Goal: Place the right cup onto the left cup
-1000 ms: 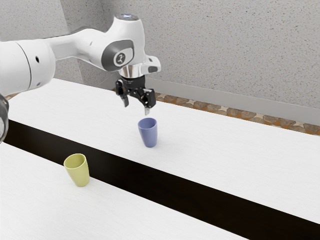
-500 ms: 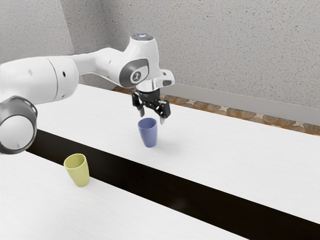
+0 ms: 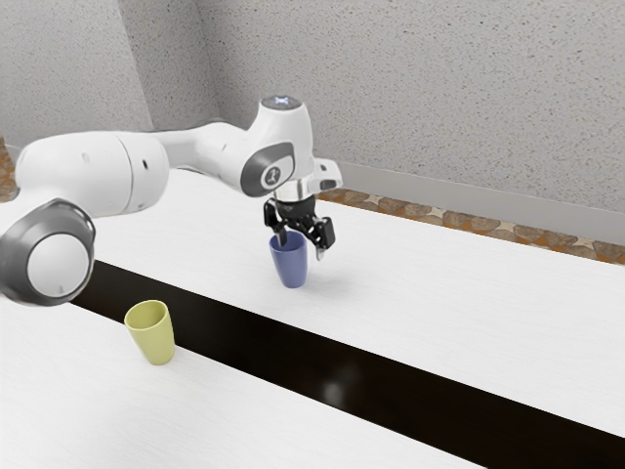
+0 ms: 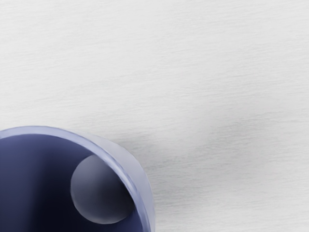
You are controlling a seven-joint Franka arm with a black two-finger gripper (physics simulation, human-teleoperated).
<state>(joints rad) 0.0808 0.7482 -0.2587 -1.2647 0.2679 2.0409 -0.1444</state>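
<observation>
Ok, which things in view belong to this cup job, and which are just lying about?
Job:
blue cup, upright
yellow cup, upright
gripper, open at the blue cup's rim

Only surroundings, no loose items:
white table
dark band
stone strip
speckled wall

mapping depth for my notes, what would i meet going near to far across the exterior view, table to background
yellow cup → dark strip → blue cup → stone band → speckled wall

No legible writing (only a small, unreadable round emblem (image 3: 271, 176) on the arm (image 3: 83, 174))
</observation>
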